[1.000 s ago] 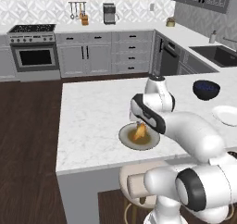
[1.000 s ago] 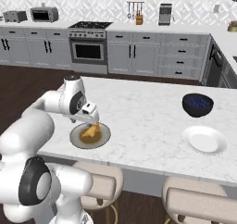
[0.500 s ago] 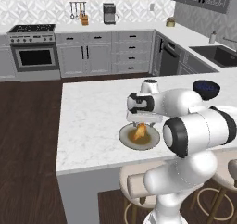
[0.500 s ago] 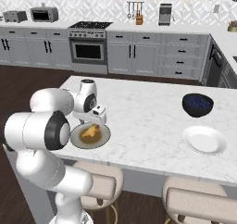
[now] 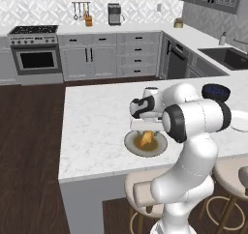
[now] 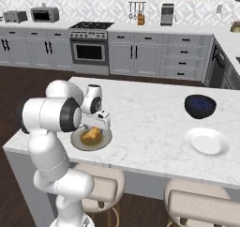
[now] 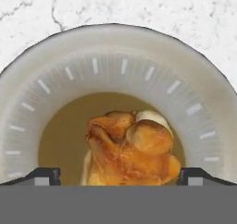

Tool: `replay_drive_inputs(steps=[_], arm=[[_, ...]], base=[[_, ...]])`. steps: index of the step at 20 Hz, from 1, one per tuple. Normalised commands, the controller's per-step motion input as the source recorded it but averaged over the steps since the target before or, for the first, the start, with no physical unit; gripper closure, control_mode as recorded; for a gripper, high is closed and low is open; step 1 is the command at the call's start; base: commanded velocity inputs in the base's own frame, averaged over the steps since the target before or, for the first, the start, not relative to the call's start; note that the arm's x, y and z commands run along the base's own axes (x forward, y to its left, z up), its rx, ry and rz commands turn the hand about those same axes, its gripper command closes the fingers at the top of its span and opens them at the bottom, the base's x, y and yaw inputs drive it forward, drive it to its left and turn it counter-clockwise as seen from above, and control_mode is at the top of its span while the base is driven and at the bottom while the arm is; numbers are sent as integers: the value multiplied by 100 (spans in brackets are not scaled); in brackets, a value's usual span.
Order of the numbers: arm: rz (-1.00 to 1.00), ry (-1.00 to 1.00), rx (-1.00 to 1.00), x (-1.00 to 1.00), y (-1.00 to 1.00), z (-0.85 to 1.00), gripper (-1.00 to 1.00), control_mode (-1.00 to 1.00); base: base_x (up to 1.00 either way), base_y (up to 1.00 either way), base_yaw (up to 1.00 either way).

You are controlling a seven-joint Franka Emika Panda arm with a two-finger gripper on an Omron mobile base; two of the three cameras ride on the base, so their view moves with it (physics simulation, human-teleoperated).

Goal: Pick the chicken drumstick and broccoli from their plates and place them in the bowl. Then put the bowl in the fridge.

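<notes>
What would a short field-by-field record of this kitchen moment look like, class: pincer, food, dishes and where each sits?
pincer: pincer open, directly above the golden-orange chicken drumstick, one fingertip on each side
drumstick: lying on the greyish-olive round plate, not gripped
plate position: near the front edge of the white marble island counter
other dishes: small dark blue-black bowl of blue berries and plain white round plate, the plate empty, further along the counter
background: stove against the back wall

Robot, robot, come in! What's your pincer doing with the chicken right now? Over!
Pincer open, straddling the chicken drumstick. Drumstick lying on its greyish-olive plate, not gripped. Nothing in the way. Over.
</notes>
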Motion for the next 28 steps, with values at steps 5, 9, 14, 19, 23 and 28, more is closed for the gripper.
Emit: replay_drive_inputs(steps=[5,9,14,19,23,28], arm=[[0,14,0,15,0,-46,-100,-100],[0,7,0,-9,7,-24,100,-100],[-1,0,0,-46,15,-1,100,-100],[-6,-7,0,-74,0,21,100,-100],[-1,-19,0,-100,0,71,100,-100],[0,-17,0,-92,0,97,100,-100]], base=[[0,0,0],[0,0,0],[0,0,0],[0,0,0],[0,0,0],[0,0,0]])
